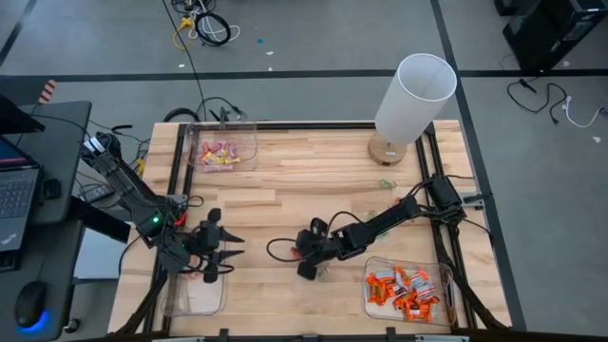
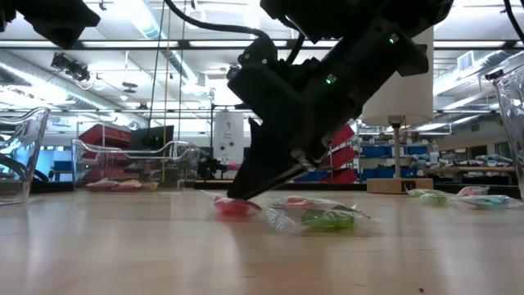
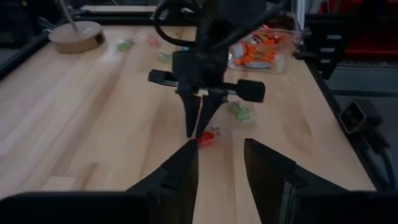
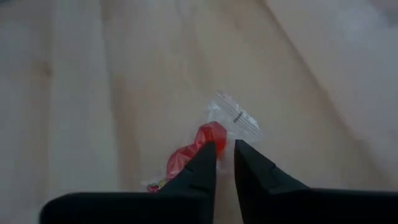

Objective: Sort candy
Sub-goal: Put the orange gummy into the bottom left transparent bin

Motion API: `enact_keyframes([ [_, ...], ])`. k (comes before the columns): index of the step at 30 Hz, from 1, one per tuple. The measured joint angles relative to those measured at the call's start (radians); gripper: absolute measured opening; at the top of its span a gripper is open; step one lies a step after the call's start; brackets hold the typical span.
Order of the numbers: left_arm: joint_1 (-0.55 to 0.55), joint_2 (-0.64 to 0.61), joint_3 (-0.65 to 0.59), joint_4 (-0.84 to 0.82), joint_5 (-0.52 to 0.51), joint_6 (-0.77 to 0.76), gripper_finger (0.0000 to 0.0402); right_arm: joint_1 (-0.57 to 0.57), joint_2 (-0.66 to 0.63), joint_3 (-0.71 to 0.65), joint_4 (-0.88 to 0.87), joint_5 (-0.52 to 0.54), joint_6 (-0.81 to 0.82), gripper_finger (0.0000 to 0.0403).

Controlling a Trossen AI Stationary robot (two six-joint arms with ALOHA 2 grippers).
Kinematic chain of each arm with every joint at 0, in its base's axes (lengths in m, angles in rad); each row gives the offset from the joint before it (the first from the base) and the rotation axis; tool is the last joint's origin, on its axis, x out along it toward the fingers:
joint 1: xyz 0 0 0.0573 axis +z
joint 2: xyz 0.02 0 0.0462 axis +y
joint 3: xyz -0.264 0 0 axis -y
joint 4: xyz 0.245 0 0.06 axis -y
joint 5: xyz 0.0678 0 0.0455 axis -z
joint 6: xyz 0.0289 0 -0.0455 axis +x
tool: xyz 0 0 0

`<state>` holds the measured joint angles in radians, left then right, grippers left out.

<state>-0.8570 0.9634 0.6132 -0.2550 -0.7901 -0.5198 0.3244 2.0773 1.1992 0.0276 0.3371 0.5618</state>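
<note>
1. Near the table's middle, toward the near edge, the right gripper (image 1: pixel 308 271) is reaching down to the wood, its fingertips (image 4: pixel 210 154) narrowing on a red candy (image 4: pixel 198 144) in a clear wrapper. They are almost pressed together, but I cannot tell whether they are gripping the sweet yet or only touching its wrapper.
2. Just beside it, a green candy (image 2: pixel 326 218) is lying on the wood; the low view is showing both sweets resting on the table, so nothing looks lifted.
3. Across the gap to the left, the left gripper (image 1: pixel 228 255) is hovering with fingers spread and nothing between them, pointing toward the right arm's work. It seems to be waiting clear so the arms do not meet.
4. At the near right, a clear bin (image 1: pixel 446 306) is holding orange candy (image 1: pixel 404 288); at the far left, another bin (image 1: pixel 255 142) is holding pink and yellow candy (image 1: pixel 217 153). A third bin (image 1: pixel 169 299) at the near left has some reddish candy in it, likely meant for the red and green kind.
5. Far right, near a lamp (image 1: pixel 410 104), a few loose candies (image 2: pixel 431 196) are waiting, so I judge the sorting well along but unfinished.
</note>
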Motion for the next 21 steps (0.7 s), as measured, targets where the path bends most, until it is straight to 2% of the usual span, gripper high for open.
enact_keyframes([
  [5, 0.000, 0.000, 0.000, 0.000, -0.030, -0.003, 0.0132, -0.003, 0.000, 0.000, 0.003, 0.074, -0.101, 0.0004],
  [13, 0.000, 0.000, 0.000, 0.000, -0.058, -0.006, 0.0132, -0.041, -0.009, 0.000, 0.044, 0.155, -0.241, 0.0000],
  [21, 0.000, 0.000, 0.000, 0.000, -0.068, -0.006, 0.0132, -0.046, -0.097, 0.000, 0.075, 0.198, -0.411, 0.0000],
])
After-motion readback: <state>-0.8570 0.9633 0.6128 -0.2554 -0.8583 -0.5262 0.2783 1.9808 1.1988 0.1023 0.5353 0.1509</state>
